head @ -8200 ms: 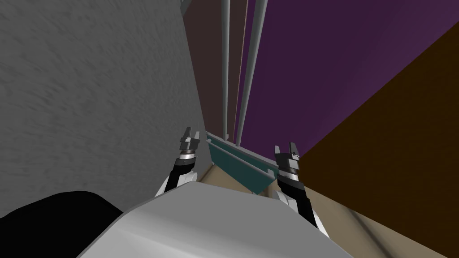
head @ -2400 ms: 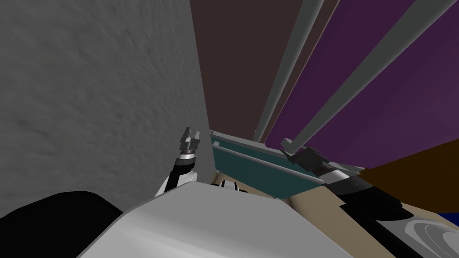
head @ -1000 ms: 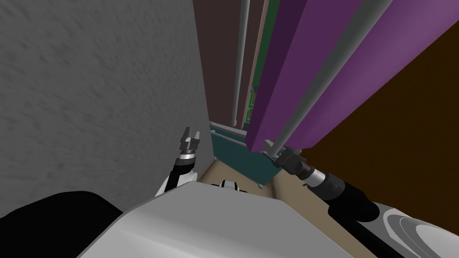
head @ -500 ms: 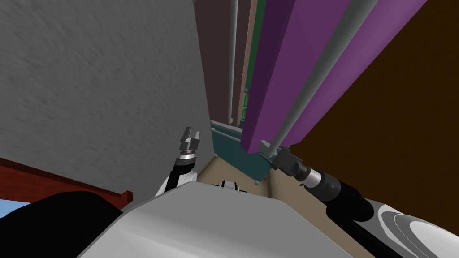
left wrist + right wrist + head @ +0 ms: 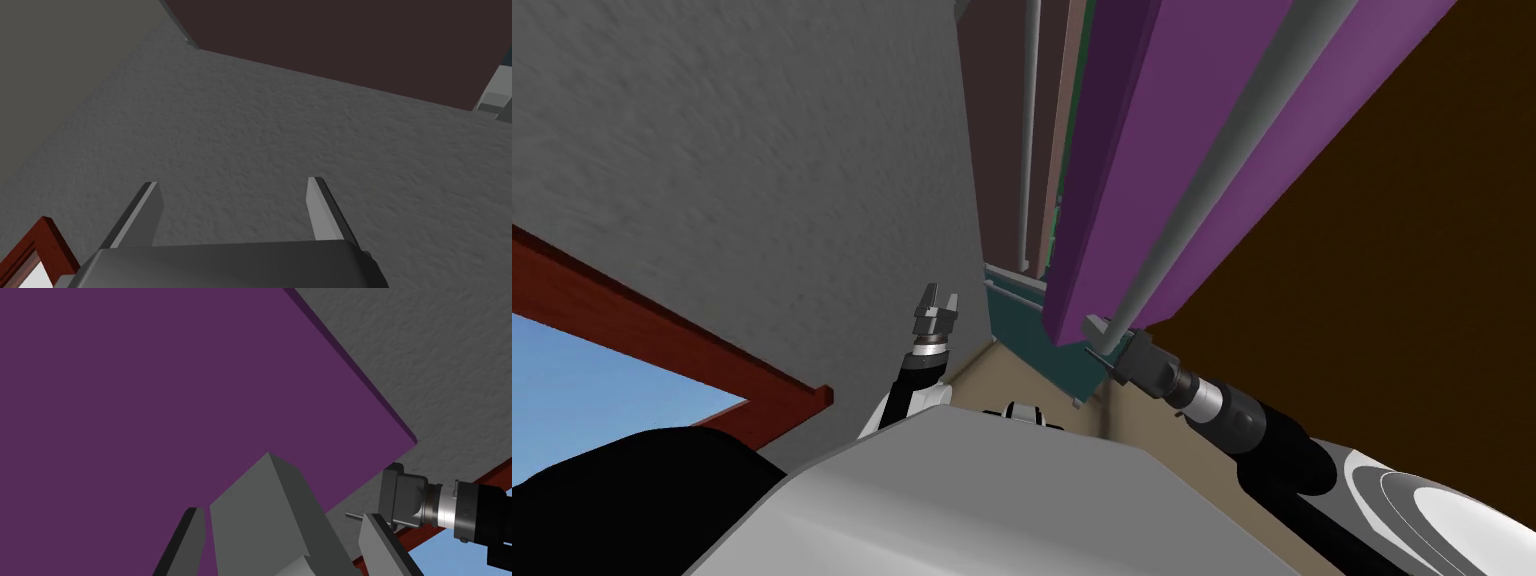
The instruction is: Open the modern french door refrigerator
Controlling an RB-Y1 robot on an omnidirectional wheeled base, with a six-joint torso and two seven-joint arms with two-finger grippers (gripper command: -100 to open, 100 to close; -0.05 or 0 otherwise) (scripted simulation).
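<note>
The refrigerator's purple right door (image 5: 1152, 150) stands swung out from the cabinet, its edge turned toward me. Down its front runs a long grey handle (image 5: 1212, 170). My right gripper (image 5: 1102, 350) is open around that handle's lower end. In the right wrist view the grey handle (image 5: 265, 513) fills the gap between my right gripper's (image 5: 283, 514) two fingers, against the purple door (image 5: 150, 388). The dark brown left door (image 5: 1002, 130) with its own grey handle (image 5: 1029, 130) stays flat. My left gripper (image 5: 936, 295) (image 5: 232, 185) hangs open beside the grey wall, holding nothing.
A teal drawer front (image 5: 1022, 330) sits under the doors. The grey wall (image 5: 762, 180) runs close on my left, with a red-framed window (image 5: 662, 320). A dark brown panel (image 5: 1392, 300) stands right of the purple door. Tan floor (image 5: 992, 375) lies between them.
The purple door has swung further out with my right gripper on its handle. My view has turned, bringing the red-framed window in at the left. The left arm has not moved.
</note>
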